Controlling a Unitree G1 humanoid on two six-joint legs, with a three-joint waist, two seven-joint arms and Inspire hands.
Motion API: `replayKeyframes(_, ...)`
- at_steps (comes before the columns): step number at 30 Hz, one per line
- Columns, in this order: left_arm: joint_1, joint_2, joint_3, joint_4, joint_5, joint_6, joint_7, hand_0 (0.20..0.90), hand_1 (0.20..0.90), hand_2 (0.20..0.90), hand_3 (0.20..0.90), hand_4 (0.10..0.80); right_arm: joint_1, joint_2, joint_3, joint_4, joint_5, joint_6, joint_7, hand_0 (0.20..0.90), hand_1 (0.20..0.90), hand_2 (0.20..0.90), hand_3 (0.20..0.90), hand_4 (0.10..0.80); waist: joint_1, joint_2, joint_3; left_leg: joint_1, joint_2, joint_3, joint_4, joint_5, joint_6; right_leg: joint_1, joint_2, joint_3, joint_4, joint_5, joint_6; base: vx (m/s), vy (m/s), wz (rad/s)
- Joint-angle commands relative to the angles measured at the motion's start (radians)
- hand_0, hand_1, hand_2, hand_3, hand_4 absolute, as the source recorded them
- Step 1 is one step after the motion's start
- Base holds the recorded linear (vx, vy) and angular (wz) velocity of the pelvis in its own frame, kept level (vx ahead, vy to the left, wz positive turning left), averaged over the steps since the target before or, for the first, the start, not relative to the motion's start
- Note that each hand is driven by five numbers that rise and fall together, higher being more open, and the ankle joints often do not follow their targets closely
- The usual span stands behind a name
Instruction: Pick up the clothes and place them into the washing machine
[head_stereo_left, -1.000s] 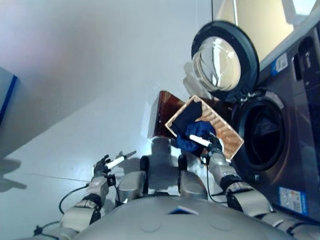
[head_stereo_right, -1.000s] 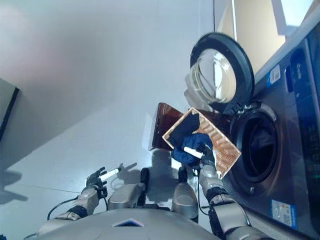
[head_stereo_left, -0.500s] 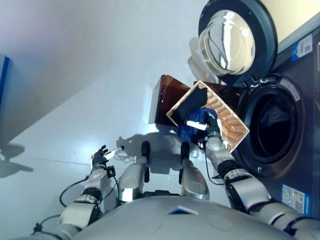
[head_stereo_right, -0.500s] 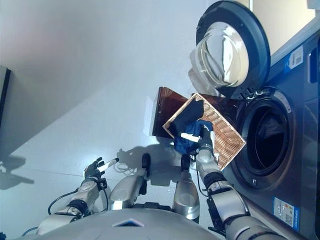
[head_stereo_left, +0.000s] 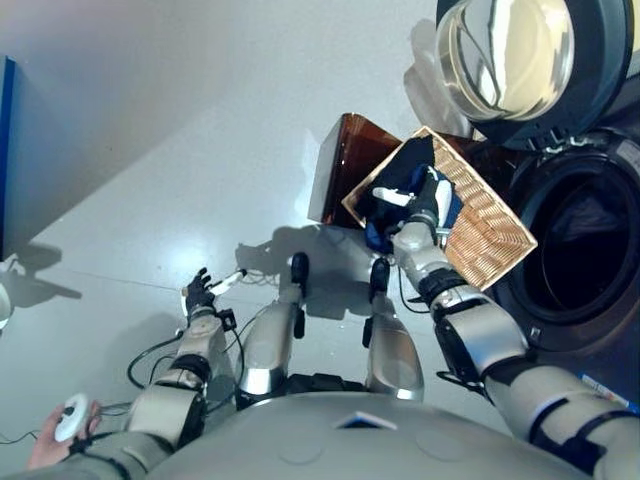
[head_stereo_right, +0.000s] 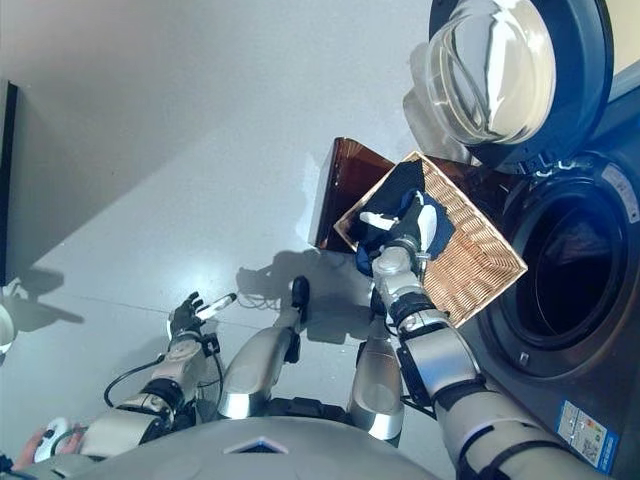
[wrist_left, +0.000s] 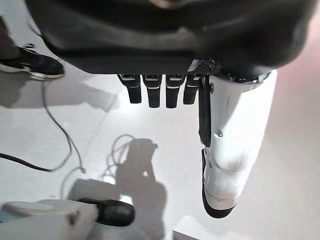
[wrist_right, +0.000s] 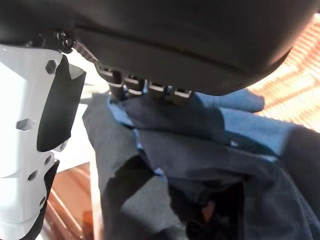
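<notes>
I see right hand (head_stereo_left: 428, 196) in wicker basket (head_stereo_left: 490, 225), fingers open on blue clothes (head_stereo_right: 428, 222) by basket edge. Washing machine (head_stereo_left: 580, 240) door open beside. Left hand (head_stereo_left: 201, 296) fingers straight, over bare floor (head_stereo_left: 150, 150).

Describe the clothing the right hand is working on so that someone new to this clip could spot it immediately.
Start at the dark washing machine with its round door swung open. Just left of the drum opening, a light wicker basket is propped on a brown box. The blue garment lies at the basket's left end under the right hand, beside a black piece.
</notes>
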Motion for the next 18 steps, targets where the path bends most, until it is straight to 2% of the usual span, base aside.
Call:
replayKeyframes(1, -0.014, 0.030, -0.026, 0.002, -0.019, -0.043, 0.056, 0.900, 0.900, 0.900, 0.900, 0.800, -0.093, 0.001, 0.013, -0.032, -0.035, -0.036, -0.056, 0.900, 0.900, 0.900, 0.900, 0.800, 0.017, 0.009, -0.011, -0.107, 0.006, -0.014, 0.097, 0.008, -0.073, 0.055, -0.072, -0.024, 0.039, -0.028, 0.082, 0.000, 0.000, 0.00)
replayKeyframes(10, -0.018, 0.015, -0.020, 0.028, -0.007, -0.030, 0.061, 0.900, 0.900, 0.900, 0.900, 0.800, -0.028, 0.011, -0.005, -0.025, 0.004, -0.053, -0.076, 0.900, 0.900, 0.900, 0.900, 0.800, 0.000, 0.010, -0.012, -0.106, 0.005, -0.006, 0.102, -0.001, -0.067, 0.048, -0.076, -0.011, 0.038, -0.028, 0.083, 0.000, 0.000, 0.00)
replayKeyframes(18, 0.008, 0.015, 0.012, 0.033, 0.003, -0.026, 0.066, 0.900, 0.900, 0.900, 0.900, 0.800, 0.131, 0.003, -0.053, -0.140, 0.036, -0.092, -0.093, 0.900, 0.900, 0.900, 0.900, 0.800, -0.047, 0.005, -0.002, -0.097, 0.011, 0.009, 0.101, -0.003, -0.064, 0.026, -0.071, 0.010, 0.049, -0.025, 0.083, -0.008, 0.005, -0.02)
